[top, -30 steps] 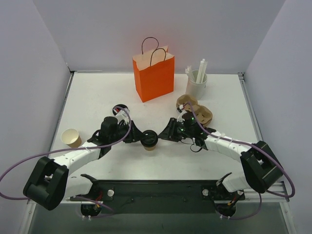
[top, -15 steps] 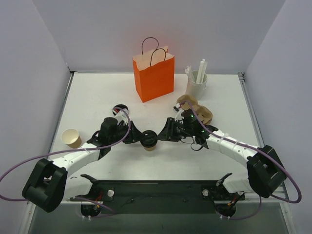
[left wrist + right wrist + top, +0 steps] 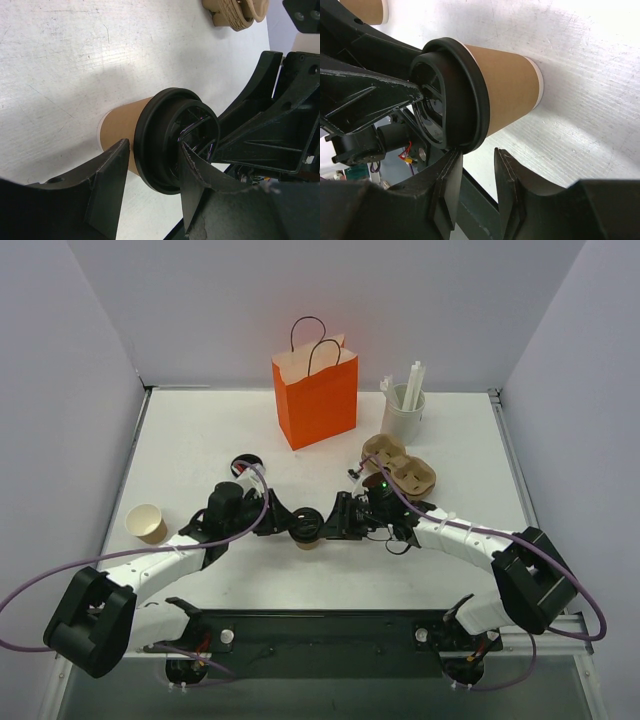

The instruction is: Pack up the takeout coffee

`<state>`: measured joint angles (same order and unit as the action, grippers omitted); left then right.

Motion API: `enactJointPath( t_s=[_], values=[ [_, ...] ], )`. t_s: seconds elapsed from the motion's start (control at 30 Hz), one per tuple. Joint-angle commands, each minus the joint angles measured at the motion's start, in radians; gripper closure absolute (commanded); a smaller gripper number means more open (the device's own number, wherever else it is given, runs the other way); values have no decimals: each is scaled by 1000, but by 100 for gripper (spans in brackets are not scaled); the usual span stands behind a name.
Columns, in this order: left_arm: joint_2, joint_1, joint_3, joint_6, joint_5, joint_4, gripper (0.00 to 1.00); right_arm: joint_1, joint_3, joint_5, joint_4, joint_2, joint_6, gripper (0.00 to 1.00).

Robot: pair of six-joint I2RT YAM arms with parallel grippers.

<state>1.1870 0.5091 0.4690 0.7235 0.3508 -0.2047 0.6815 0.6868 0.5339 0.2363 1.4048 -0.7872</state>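
We are seeing the coffee [image 3: 306, 527] standing upright on the table [image 3: 200, 440], near the middle and towards the near edge, with one hand on each side of it. The left hand [image 3: 287, 520] is reaching in from the left and the right hand [image 3: 333, 523] from the right.

In the left wrist view the left hand [image 3: 154, 150] is straddling the coffee [image 3: 120, 135] at its lid [image 3: 175, 142]. One finger is crossing the lid's edge and the other is lying just beside the rim. We cannot tell whether it is gripping.

In the right wrist view the right hand [image 3: 478, 155] is sitting just beside the coffee [image 3: 505, 85], with one fingertip at the rim of the lid [image 3: 445, 95]. Its fingers are standing a narrow gap apart and holding nothing.

The coffee is showing as a small tan paper cup, tapering to a white base, under a round black lid with a raised rim and a glossy sunken centre.

Farther back, an orange bag [image 3: 316, 395] is standing upright. A lidless cup [image 3: 147, 523] is sitting well apart on the left.
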Motion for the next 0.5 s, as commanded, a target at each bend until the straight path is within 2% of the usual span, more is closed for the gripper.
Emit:
enactJointPath(
  t_s=[0.0, 0.47],
  values=[
    [40, 19, -29, -38, -70, 154, 48, 1, -12, -8, 52, 10, 0, 68],
    [88, 48, -78, -13, -147, 122, 48, -20, -179, -193, 89, -15, -30, 76]
  ],
)
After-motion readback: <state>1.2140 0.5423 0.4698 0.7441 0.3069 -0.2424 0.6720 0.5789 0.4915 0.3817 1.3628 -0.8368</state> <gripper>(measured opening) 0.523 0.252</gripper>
